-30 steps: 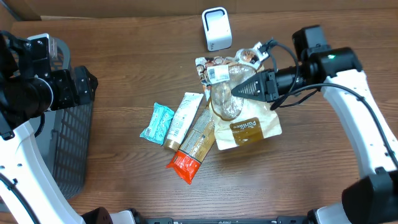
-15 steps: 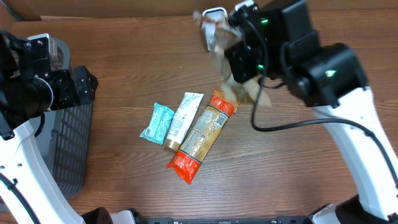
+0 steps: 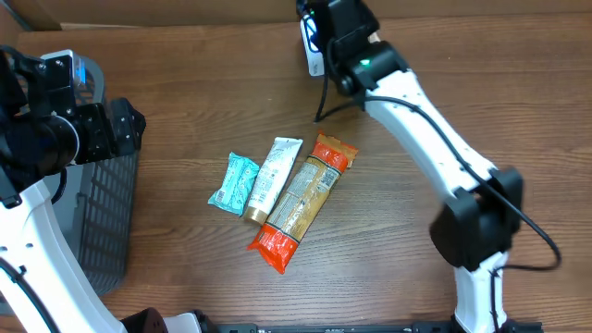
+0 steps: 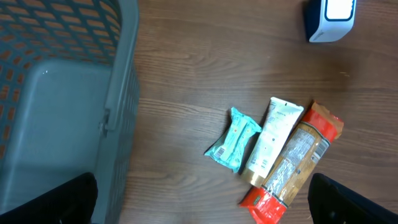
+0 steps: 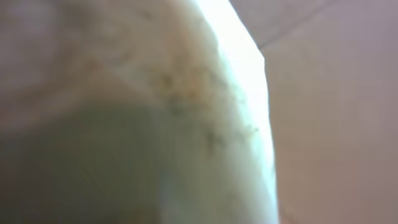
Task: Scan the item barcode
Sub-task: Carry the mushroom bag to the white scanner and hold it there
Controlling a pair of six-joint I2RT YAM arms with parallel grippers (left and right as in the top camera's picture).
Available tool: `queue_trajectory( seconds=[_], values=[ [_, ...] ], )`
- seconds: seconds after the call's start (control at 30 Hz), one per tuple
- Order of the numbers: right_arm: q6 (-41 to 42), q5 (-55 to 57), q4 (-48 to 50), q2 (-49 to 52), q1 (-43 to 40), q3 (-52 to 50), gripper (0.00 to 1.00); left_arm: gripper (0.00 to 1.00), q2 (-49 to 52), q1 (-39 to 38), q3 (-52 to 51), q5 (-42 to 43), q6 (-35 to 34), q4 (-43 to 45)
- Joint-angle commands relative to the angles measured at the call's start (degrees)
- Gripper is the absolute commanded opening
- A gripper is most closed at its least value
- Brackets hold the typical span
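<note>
Our right arm (image 3: 407, 102) reaches to the top centre of the overhead frame, above the white scanner (image 4: 328, 22). The right gripper is hidden there, pressed together. Its wrist view shows only a pale blur, which we take for the item (image 5: 155, 124), right against the lens.

If the barcode faces away from the scanner window, or sits too close, we judge no read will come.

The left gripper (image 4: 200, 202) hangs spread and empty.

We count one scanner, one basket (image 4: 118, 93), and three packs mid-worktop (image 3: 185, 83): one teal packet (image 3: 233, 183), one white tube (image 3: 274, 176), one orange-ended pouch (image 3: 298, 205).
</note>
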Motion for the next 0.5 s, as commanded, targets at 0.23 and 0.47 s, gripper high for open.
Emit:
queue_trajectory(
  seconds=[0.23,0.47],
  values=[
    [-21.0,4.4,10.3,10.0,-0.9,0.5,0.04,0.99,0.2,0.0,0.0,0.7,1.5,0.1],
    [-21.3,4.4,11.9,12.7,-1.9,0.5,0.04,1.00,0.2,0.0,0.0,0.7,1.5,0.1]
  ],
)
